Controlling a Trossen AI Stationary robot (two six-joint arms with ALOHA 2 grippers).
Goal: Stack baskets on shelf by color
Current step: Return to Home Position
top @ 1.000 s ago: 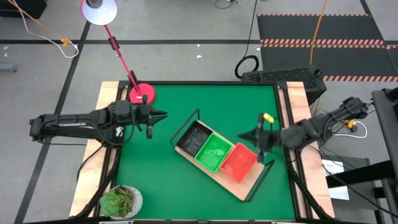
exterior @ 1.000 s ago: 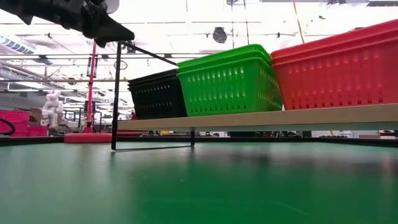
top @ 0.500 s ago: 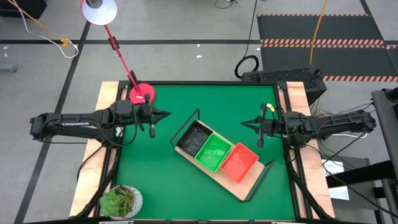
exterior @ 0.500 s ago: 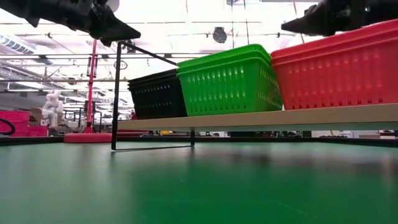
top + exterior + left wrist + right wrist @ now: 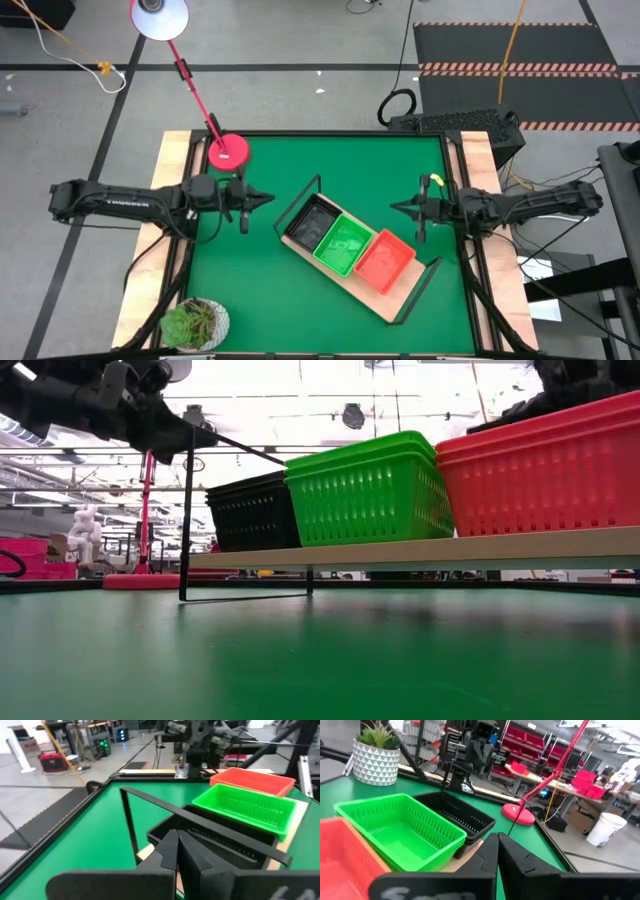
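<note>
The light-wood shelf (image 5: 402, 294) lies slantwise on the green mat, its black wire end frames (image 5: 297, 198) standing up. On it sit a black basket stack (image 5: 313, 220), a green stack (image 5: 345, 243) and a red stack (image 5: 383, 260), side by side. In the low view the black stack (image 5: 254, 512), green stack (image 5: 370, 490) and red stack (image 5: 545, 470) rest on the board (image 5: 420, 548). My left gripper (image 5: 268, 196) hovers shut left of the shelf, holding nothing. My right gripper (image 5: 394, 208) hovers shut right of the shelf, also empty.
A red lamp base (image 5: 229, 151) stands at the mat's far left corner, its arm rising to a white shade (image 5: 158, 17). A potted plant (image 5: 197, 323) sits at the near left corner. Bare green mat (image 5: 260, 290) lies in front of the shelf.
My right gripper has drawn back from above the red baskets toward the table's right edge and sunk. My left gripper has shut and sunk a little, staying left of the shelf. The baskets and shelf have not moved.
</note>
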